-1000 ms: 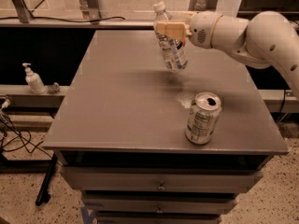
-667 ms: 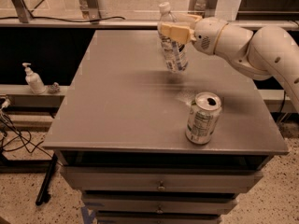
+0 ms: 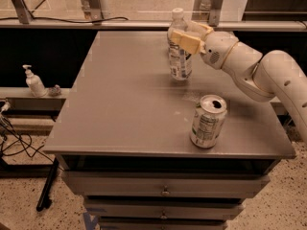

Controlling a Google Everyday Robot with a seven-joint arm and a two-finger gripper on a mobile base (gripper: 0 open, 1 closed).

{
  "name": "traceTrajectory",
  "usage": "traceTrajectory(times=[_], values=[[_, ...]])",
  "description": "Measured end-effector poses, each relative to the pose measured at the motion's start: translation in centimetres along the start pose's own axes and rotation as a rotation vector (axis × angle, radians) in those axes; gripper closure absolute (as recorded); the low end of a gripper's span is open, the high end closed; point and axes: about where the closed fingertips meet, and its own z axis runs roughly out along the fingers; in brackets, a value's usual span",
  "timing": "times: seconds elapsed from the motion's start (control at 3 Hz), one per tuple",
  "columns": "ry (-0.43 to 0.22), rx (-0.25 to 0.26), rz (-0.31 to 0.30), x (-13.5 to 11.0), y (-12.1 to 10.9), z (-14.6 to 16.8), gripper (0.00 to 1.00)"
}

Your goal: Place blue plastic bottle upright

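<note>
Lowered a little since a second ago, the end effector (image 3: 181,40) has its tan fingers (image 3: 188,42) closed around the upper body of the blue plastic bottle (image 3: 180,66). The bottle hangs upright beneath them, white cap above the grip. I cannot tell whether its base touches the grey bench (image 3: 124,104). Nearer me and right of the end effector stands an opened silver can (image 3: 207,121), well apart. Far off to its left is a white pump dispenser (image 3: 33,81).
</note>
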Motion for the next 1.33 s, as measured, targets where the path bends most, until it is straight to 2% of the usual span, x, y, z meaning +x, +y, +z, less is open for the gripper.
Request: traceTrajectory(times=[0.67, 1.0, 1.33], values=[[-0.011, 0.031, 0.048, 0.8, -0.7, -1.5, 1.00], [0.006, 0.047, 0.078, 1.4, -0.9, -1.9, 0.82], [0.019, 0.060, 0.093, 1.9, -0.9, -2.5, 0.59]])
